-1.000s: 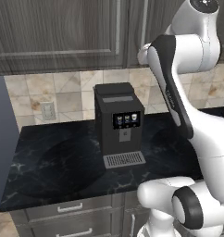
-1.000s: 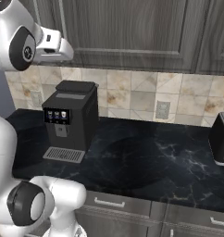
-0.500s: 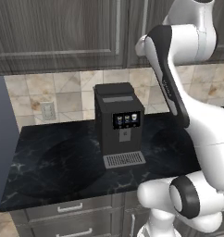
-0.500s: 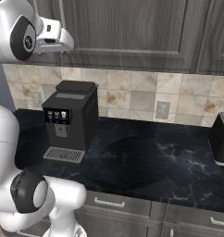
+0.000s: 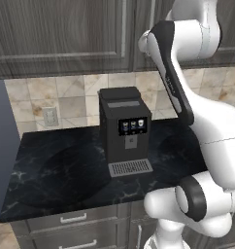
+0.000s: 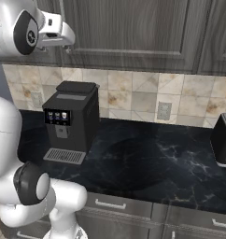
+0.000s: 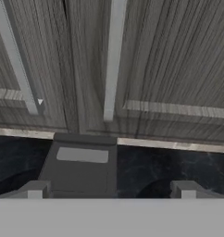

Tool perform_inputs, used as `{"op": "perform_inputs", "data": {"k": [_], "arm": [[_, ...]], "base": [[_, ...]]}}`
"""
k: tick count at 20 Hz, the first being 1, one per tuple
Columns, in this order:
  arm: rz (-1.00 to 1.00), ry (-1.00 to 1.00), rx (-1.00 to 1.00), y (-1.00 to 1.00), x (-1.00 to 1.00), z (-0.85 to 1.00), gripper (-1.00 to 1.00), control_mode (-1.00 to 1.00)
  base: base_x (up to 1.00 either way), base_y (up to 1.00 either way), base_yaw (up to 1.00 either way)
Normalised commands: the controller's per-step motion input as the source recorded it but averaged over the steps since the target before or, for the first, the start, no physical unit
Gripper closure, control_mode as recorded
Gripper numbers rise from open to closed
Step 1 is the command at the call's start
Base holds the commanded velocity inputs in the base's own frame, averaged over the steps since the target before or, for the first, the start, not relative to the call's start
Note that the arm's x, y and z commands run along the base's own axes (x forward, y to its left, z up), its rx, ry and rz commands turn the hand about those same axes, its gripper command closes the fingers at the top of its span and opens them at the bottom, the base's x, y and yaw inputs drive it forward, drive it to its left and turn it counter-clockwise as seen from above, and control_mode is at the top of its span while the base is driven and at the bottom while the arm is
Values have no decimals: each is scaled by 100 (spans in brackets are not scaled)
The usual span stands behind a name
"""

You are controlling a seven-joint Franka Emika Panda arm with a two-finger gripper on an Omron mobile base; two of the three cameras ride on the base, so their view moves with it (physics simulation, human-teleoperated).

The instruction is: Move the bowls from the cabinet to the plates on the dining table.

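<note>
The dark grey-brown wood-grain wall cabinet [image 5: 66,34] with panelled doors was seen shut across the top of both base views, its doors closed along their whole length. The bowls were judged to be behind those doors; neither they nor the plates and dining table could be made out.

Below the cabinet, a black white-veined marble worktop [image 6: 147,158] was spread over grey drawer units [image 6: 115,205] with bar handles. Between worktop and cabinet, a beige stone-tiled backsplash [image 6: 133,93] was fitted, with a pale wall socket [image 6: 164,111] set into it.

Directly beneath the cabinet's lower edge, a black box-shaped coffee machine [image 5: 125,129] with a small lit display was standing on the worktop. Further along under the cabinet, a dark appliance [image 6: 223,140] was cut off by the picture edge in the right base view and could not be identified.

In the hand view, two slim pale metal handles were faced on the cabinet, the nearer one [image 7: 111,60] upright just above the gripper [image 7: 111,189], the other [image 7: 16,60] to one side. The gripper was held with its jaws spread wide and empty, raised to the height of the cabinet doors, apart from the handle.

The step in hand was judged to be the reach for the door. The next move was expected to call for the handle to be straddled, gripped and drawn outward.
</note>
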Motion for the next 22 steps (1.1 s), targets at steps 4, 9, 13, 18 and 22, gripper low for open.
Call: {"op": "perform_inputs", "data": {"k": [4,9,13,18,22], "arm": [[0,-5,-1,1,19,9,-100,-100],[0,-5,-1,3,22,4,-100,-100],[0,-5,0,4,23,3,-100,-100],[0,-5,0,1,22,1,-100,-100],[0,-4,0,2,25,0,-100,-100]], "base": [[0,0,0],[0,0,0],[0,0,0],[0,0,0],[0,0,0]]}}
